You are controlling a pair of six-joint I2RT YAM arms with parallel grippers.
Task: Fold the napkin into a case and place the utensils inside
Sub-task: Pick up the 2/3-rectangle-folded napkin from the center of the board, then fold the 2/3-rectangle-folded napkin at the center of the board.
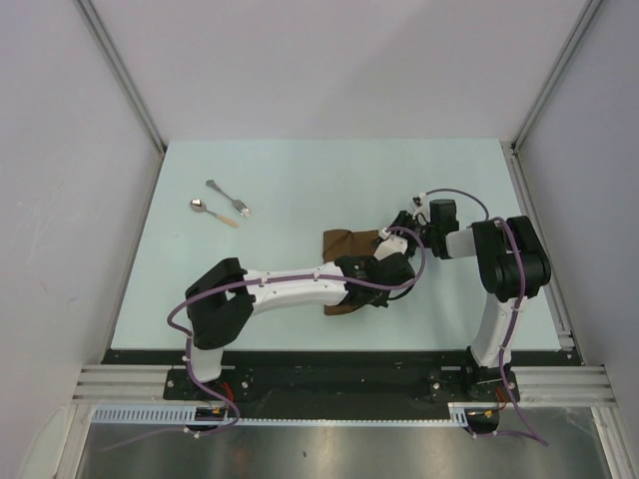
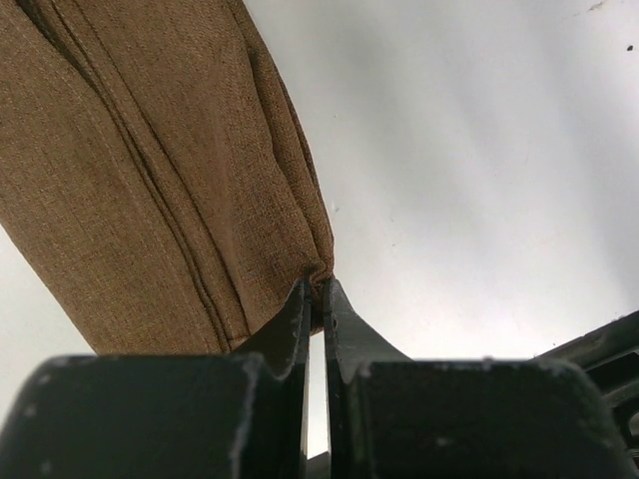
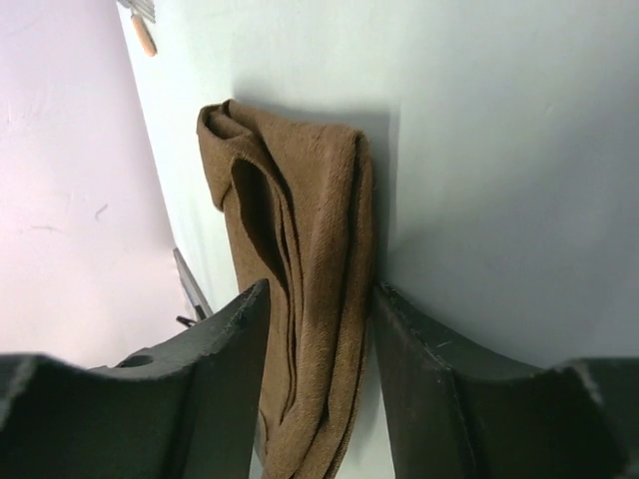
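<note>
The brown napkin (image 1: 346,242) lies folded into a rectangle at the table's middle, partly hidden under my left arm. My left gripper (image 1: 384,274) is shut on a corner of the napkin (image 2: 150,170), with the cloth pinched at the fingertips (image 2: 318,289). My right gripper (image 1: 395,232) is open and straddles the other end of the napkin (image 3: 300,200). Its right finger (image 3: 419,349) touches the cloth and its left finger (image 3: 225,349) stands just off it. The silver fork (image 1: 229,197) and the spoon (image 1: 213,212) with the tan handle lie together at the far left.
White walls close in the table on the left, the back and the right. A metal rail (image 1: 539,239) runs along the table's right edge. The tip of the spoon handle (image 3: 145,35) shows at the top of the right wrist view.
</note>
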